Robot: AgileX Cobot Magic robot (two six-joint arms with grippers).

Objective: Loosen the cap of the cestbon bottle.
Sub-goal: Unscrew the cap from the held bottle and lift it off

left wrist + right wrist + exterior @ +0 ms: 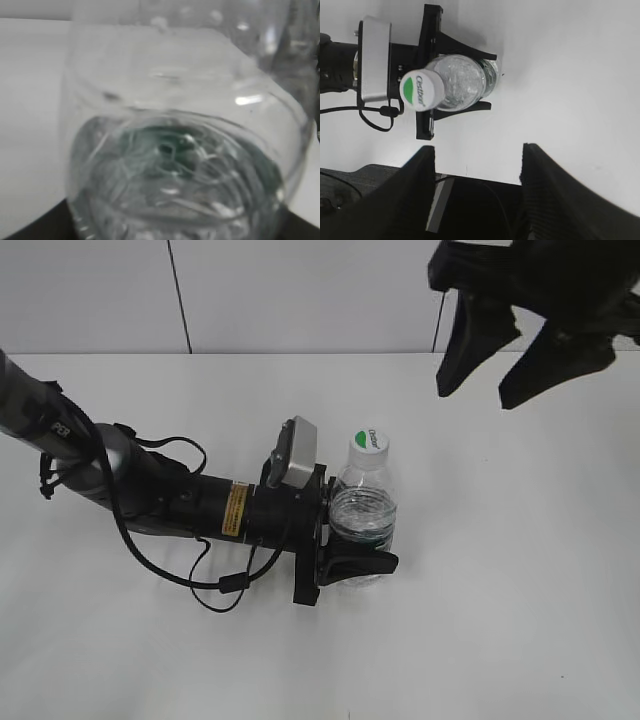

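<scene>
"Cestbon" is showing on the cap (368,441). The left gripper (352,535) is clamping the upright cestbon bottle (364,515) between its 2 jaws on the table (520,590); the right gripper (475,375) is hanging spread above, apart.

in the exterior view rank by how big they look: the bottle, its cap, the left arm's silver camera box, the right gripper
1. right gripper, though it hangs nearer the camera, so its true size is unsure
2. bottle
3. silver camera box
4. cap

Box and cap look close; the box is only a little larger.
</scene>
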